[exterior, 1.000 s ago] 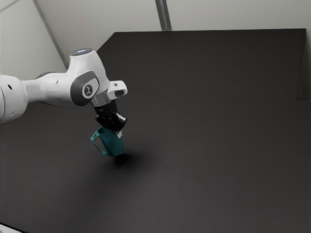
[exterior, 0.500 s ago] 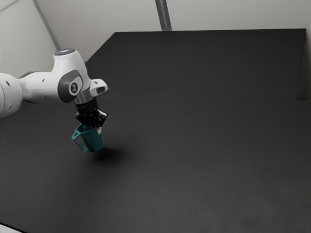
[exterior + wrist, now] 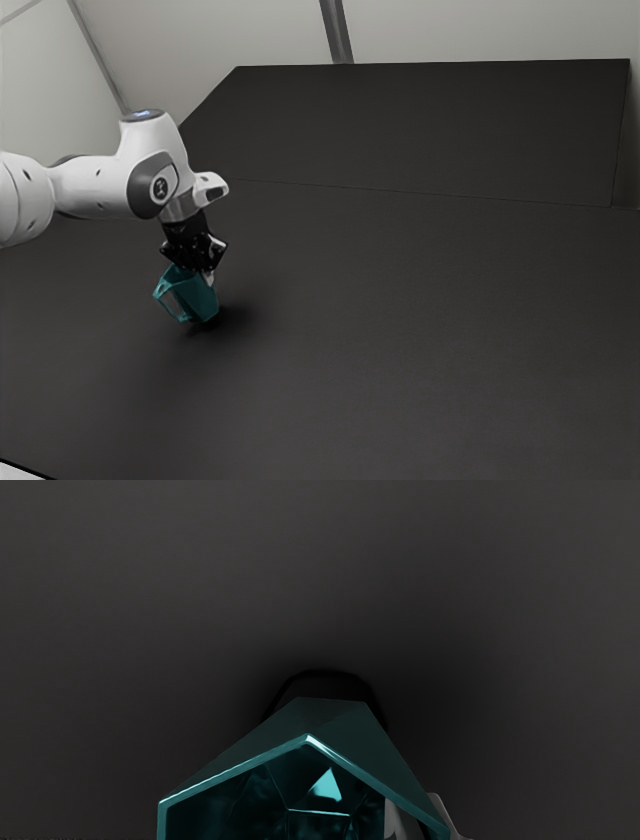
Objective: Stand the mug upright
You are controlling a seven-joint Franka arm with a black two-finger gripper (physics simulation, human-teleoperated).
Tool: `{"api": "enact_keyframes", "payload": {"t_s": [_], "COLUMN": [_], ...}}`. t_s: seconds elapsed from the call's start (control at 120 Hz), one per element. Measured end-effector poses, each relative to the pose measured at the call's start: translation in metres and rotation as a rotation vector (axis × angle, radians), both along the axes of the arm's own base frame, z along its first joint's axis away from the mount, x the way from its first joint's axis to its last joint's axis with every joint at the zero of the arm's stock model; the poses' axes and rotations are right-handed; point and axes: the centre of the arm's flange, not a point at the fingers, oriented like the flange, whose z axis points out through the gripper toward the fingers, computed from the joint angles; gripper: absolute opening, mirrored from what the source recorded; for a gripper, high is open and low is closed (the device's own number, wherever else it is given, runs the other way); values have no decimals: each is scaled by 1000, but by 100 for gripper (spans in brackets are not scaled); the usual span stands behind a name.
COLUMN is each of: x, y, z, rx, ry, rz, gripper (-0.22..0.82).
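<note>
moved slightly lower and toward the exterior view's right since half a second ago, with the teal, faceted mug carried along. leaning, open end up and handle toward the exterior view's left, touching the table or just above it: cannot tell which. clamped on the mug's wall by the black two-finger gripper, with a finger inside and a finger outside. best, by judgement, to turn the wrist slowly until level, settle flat on the base, then let go softly; release too soon and risk a topple. glossy, hard-looking, angular at the rim, narrowing in flat planes toward the base. farther out, smooth white on the arm, matte and near-black across the table.
</note>
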Motion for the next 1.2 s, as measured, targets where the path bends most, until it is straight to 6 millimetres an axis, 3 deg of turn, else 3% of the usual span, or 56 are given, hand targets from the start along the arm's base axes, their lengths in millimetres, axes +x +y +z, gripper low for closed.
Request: {"api": "enact_keyframes", "payload": {"t_s": [0.683, 1.033, 1.2], "x": [3, 7, 16], "y": [-2, -5, -10], "z": [-12, -9, 15], "rx": [10, 5, -2], "ry": [29, 23, 24], "rz": [19, 19, 26], "gripper": [-17, 19, 30]}}
